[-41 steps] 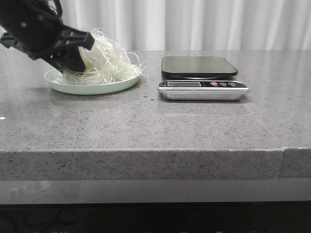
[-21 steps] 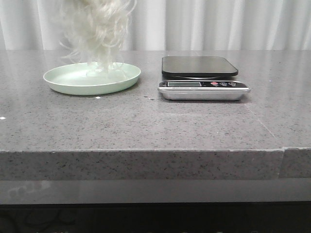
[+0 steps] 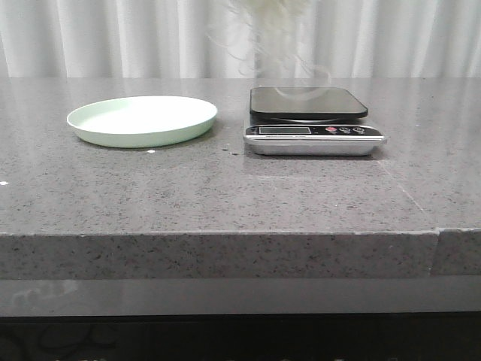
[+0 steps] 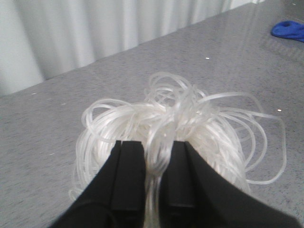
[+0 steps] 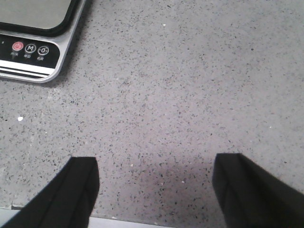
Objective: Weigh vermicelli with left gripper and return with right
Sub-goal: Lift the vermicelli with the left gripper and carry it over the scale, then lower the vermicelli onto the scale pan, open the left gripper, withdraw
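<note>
Vermicelli now off the plate, hanging over the scale, loops brushing its platform. Left gripper jaws clamped on the strands; right gripper jaws apart above the surface. Next: lower and release.

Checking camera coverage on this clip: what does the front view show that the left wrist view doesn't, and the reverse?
Only the front view shows the pale green plate, bare, and the scale with strands dangling over its platform. Only the left wrist view shows the left gripper shut on the noodles and a blue object far off. Both show the vermicelli and the grey countertop.
</note>
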Robot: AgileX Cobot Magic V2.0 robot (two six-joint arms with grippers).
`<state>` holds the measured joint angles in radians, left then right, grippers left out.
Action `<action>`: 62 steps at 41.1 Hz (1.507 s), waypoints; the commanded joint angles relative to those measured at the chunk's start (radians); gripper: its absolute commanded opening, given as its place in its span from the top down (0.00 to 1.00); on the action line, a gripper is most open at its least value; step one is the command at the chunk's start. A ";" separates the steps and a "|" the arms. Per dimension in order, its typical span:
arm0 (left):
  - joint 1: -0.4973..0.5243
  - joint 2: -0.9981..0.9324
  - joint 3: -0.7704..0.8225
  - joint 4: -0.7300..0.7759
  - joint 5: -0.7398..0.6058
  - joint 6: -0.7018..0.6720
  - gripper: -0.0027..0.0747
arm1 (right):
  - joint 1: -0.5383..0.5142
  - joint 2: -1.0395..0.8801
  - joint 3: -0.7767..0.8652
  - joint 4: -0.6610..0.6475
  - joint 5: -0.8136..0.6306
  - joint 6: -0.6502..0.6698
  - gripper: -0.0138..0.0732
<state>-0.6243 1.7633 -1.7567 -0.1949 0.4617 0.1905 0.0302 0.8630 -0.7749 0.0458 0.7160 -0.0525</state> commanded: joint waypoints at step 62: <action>-0.032 -0.333 0.062 0.049 0.036 -0.003 0.45 | -0.001 -0.038 -0.033 -0.008 -0.059 0.000 0.16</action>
<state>-0.6595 1.5428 -1.7483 -0.1416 0.5867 0.1938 0.0302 0.8364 -0.7749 0.0458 0.7160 -0.0525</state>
